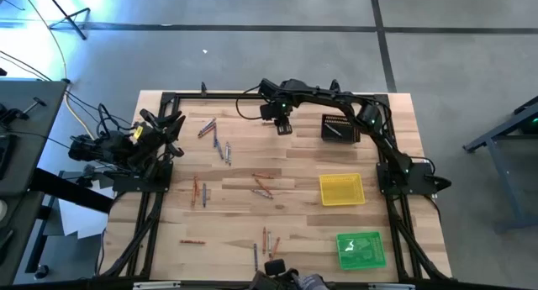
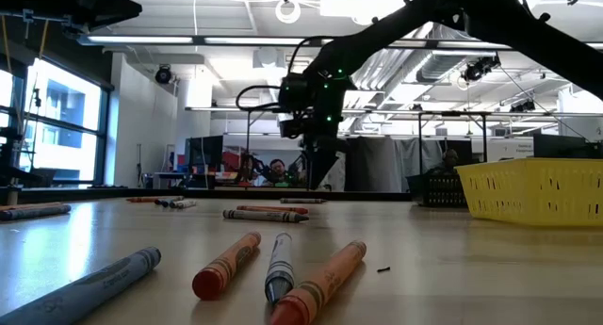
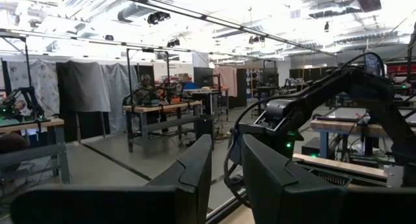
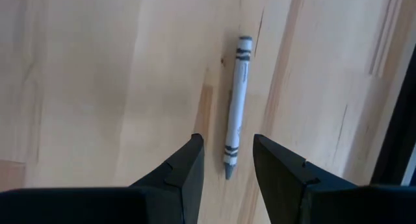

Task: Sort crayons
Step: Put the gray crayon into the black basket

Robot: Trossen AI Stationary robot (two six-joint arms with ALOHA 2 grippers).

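Grey crayon (image 4: 234,107): while it lies flat on the wood near the table's far edge, its tip sits between the fingers.
Right gripper (image 4: 227,160): spread, empty, directly above; descend straight, close across the barrel.
Left gripper (image 3: 226,178): parked at the left edge, parted, nothing held.
Black tray (image 1: 340,128): just right, likely destination.

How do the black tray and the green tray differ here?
The black tray sits at the far side of the table, close to the right arm; the green tray sits at the near edge. In the high view the black tray holds one pale crayon, while the green tray's contents are too small to tell. Both are small square trays on the table's right side, with the yellow tray between them.
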